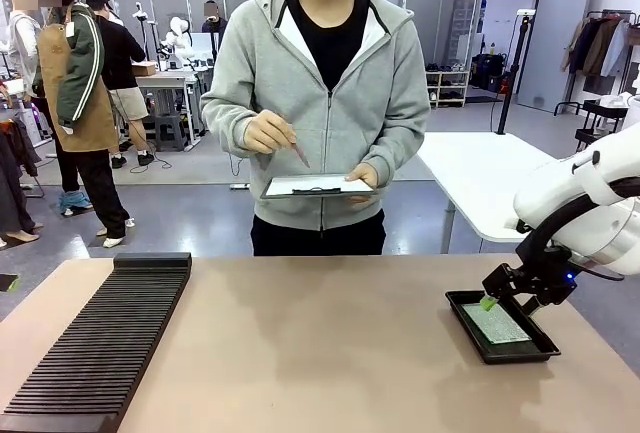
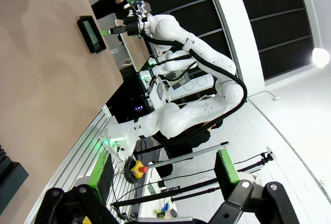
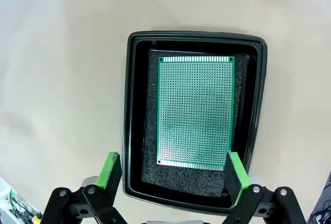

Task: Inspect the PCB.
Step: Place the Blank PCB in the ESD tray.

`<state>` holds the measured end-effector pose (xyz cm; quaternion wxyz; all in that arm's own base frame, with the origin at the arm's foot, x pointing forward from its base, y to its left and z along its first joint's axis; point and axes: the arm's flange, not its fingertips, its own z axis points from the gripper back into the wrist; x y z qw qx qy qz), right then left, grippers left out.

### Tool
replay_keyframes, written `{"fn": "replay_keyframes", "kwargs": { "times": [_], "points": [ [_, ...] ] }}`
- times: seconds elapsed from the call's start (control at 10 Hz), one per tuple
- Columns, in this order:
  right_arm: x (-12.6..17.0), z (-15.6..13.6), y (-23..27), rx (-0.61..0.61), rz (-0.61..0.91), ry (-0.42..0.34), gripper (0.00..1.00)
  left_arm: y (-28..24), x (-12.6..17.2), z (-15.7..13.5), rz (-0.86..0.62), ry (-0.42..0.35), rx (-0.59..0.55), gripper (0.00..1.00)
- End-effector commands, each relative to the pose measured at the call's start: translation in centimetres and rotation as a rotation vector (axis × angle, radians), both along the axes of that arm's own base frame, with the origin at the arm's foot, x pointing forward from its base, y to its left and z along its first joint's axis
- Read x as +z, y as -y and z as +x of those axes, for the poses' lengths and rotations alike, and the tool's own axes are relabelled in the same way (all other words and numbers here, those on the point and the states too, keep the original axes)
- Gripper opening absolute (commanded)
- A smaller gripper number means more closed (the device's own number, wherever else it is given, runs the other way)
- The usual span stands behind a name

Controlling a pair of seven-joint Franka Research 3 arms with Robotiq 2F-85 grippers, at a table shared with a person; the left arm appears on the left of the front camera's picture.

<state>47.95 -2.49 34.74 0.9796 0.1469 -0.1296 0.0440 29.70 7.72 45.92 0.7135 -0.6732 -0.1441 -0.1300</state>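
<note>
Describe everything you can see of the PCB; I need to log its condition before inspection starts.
The PCB is a thin green rectangular perfboard, covered in a regular grid of small holes, with a hole at each corner. It looks bare, with no components mounted. It lies flat on a dark foam pad inside the shallow black tray at the table's right side. The right tool hovers above its near end, open, touching nothing.

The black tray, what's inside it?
The black tray holds a green PCB lying flat on a dark foam pad. The pad's middle and the tray floor are covered, so they cannot be seen.
</note>
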Motion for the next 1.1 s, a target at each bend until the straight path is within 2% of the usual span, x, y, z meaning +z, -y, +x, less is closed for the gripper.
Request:
{"fn": "replay_keyframes", "kwargs": {
  "times": [0.0,1.0],
  "points": [
    [0.12,0.08,0.01,0.001,-0.005,0.008,1.00,-0.05,0.13,-0.08,0.001,0.001,-0.001,1.00],
    [0.12,0.08,0.01,0.001,-0.005,0.008,1.00,-0.05,0.13,-0.08,0.001,0.001,-0.001,1.00]
  ]
}}
